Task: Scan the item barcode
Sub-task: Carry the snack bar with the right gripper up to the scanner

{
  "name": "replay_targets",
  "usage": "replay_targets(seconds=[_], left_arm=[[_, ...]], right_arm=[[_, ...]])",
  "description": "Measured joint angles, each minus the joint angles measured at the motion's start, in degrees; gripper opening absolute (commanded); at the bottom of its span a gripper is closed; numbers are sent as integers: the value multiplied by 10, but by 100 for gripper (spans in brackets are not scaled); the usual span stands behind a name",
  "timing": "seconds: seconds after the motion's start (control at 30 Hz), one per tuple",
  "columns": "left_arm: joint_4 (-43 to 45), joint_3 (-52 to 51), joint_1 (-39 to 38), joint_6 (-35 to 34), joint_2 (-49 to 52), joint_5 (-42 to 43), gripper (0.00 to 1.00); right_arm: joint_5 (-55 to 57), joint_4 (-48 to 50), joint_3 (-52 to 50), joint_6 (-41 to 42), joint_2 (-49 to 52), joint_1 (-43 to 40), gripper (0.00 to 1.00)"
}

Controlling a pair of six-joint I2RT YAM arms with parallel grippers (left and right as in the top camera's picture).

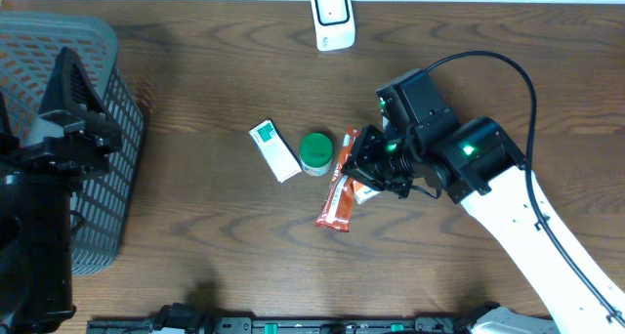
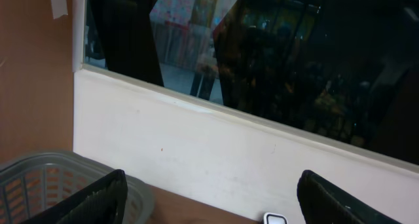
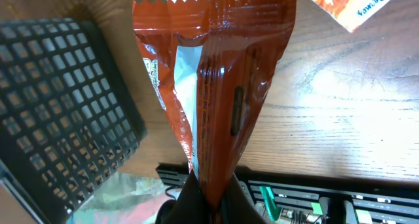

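Note:
A red snack packet (image 1: 337,192) hangs from my right gripper (image 1: 369,164) near the table's middle. In the right wrist view the packet (image 3: 222,86) stretches away from the shut jaws, and my right gripper (image 3: 211,199) pinches it near its middle. The white barcode scanner (image 1: 332,18) stands at the table's far edge, well apart from the packet. My left gripper (image 2: 211,209) is open and holds nothing; it is raised and faces the back wall, with a corner of the scanner (image 2: 275,219) between its fingers.
A grey mesh basket (image 1: 93,129) stands at the left under my left arm. A white and green box (image 1: 274,149), a green-lidded tub (image 1: 315,152) and an orange packet (image 1: 367,190) lie beside the red packet. The equipment rail (image 1: 293,324) runs along the front edge.

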Motion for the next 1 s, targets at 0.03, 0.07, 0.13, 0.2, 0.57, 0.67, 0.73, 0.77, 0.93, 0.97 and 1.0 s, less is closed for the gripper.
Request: replay_targets(seconds=[0.03,0.07,0.13,0.2,0.57,0.67,0.73,0.77,0.93,0.97,1.0], left_arm=[[0,0,0,0,0,0,83],[0,0,0,0,0,0,83],[0,0,0,0,0,0,83],[0,0,0,0,0,0,83],[0,0,0,0,0,0,83],[0,0,0,0,0,0,83],[0,0,0,0,0,0,83],[0,0,0,0,0,0,83],[0,0,0,0,0,0,83],[0,0,0,0,0,0,83],[0,0,0,0,0,0,83]], right_arm=[[2,2,0,-4,-3,0,1],[5,3,0,-10,-5,1,2],[24,3,0,-28,-7,1,2],[61,4,0,-52,-7,1,2],[372,223,4,-226,67,-8,1],[405,333,6,-286,126,-23,1],[421,410,6,-337,174,-36,1],[428,448,6,-362,194,-42,1],[499,631,4,-492,278,-57,1],[516,676,4,-524,291,-57,1],[523,713,3,-548,300,-57,1]])
